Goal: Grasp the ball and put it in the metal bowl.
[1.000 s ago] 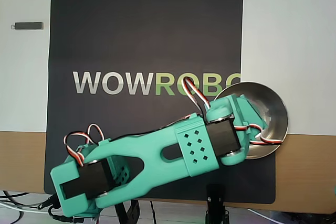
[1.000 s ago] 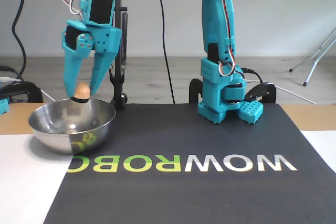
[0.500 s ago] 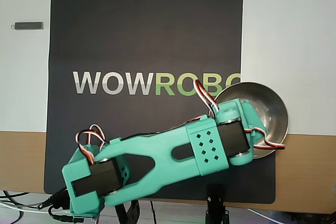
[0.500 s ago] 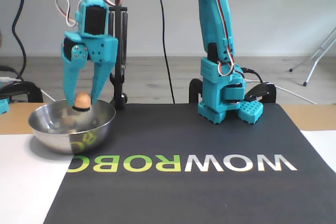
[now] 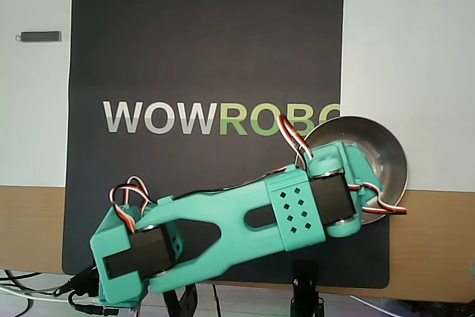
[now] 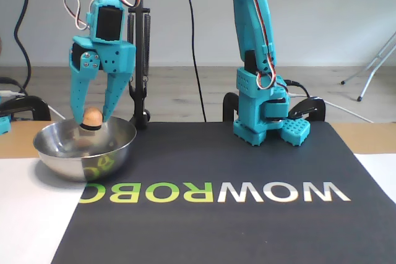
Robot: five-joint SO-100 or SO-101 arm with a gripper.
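In the fixed view my teal gripper (image 6: 91, 122) points down over the metal bowl (image 6: 62, 153) at the left. It is shut on the ball (image 6: 92, 115), a small peach-orange sphere held between the fingertips, just above the bowl's rim and inside its outline. A dark pad shows under the ball. In the overhead view the metal bowl (image 5: 387, 155) lies at the right edge of the black mat, half covered by my wrist (image 5: 334, 197). From above, the ball and the fingertips are hidden.
A black mat (image 6: 247, 214) with WOWROBO lettering covers the table's middle. My arm's base (image 6: 263, 115) stands at the mat's far edge, and a black clamp post (image 6: 141, 78) stands just behind the bowl. A small dark bar (image 5: 40, 36) lies on the white surface.
The gripper has come down a little over the bowl and shifted slightly left in the fixed view, still holding the ball. The arm has stretched only slightly further over the bowl.
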